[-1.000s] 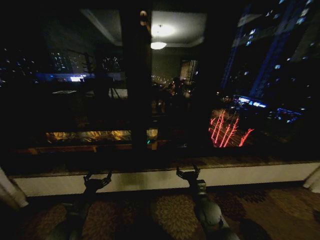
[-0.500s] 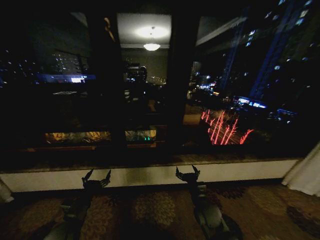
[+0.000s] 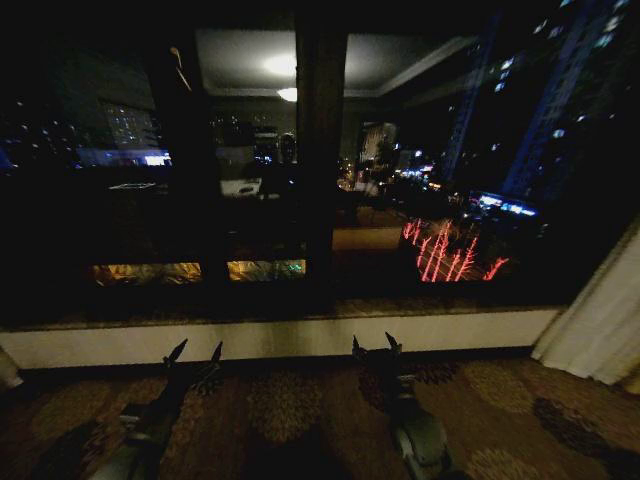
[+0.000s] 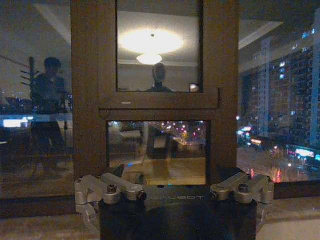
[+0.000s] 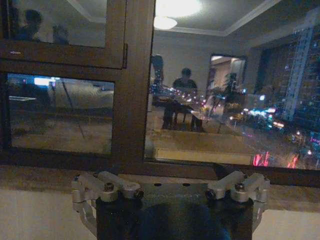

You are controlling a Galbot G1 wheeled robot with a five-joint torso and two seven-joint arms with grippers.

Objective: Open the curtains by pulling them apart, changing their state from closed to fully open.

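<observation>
Right now I see both curtains parted: one panel (image 3: pixel 598 318) far right, a sliver far left. My left gripper (image 3: pixel 196 352) and right gripper (image 3: pixel 374 346) hang low near the window sill (image 3: pixel 290 336), fingers spread wide, empty.

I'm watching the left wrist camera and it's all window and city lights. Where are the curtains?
Observer: In the head view, one sheer curtain panel hangs bunched at the window's far right.
Operator: Is the other arm holding it?
Observer: No. The right end effector sits open, low before the window sill, apart from that panel.
Operator: And the left side?
Observer: A strip of pale fabric shows at the far left by the floor. The left end effector is apart from it.
</observation>
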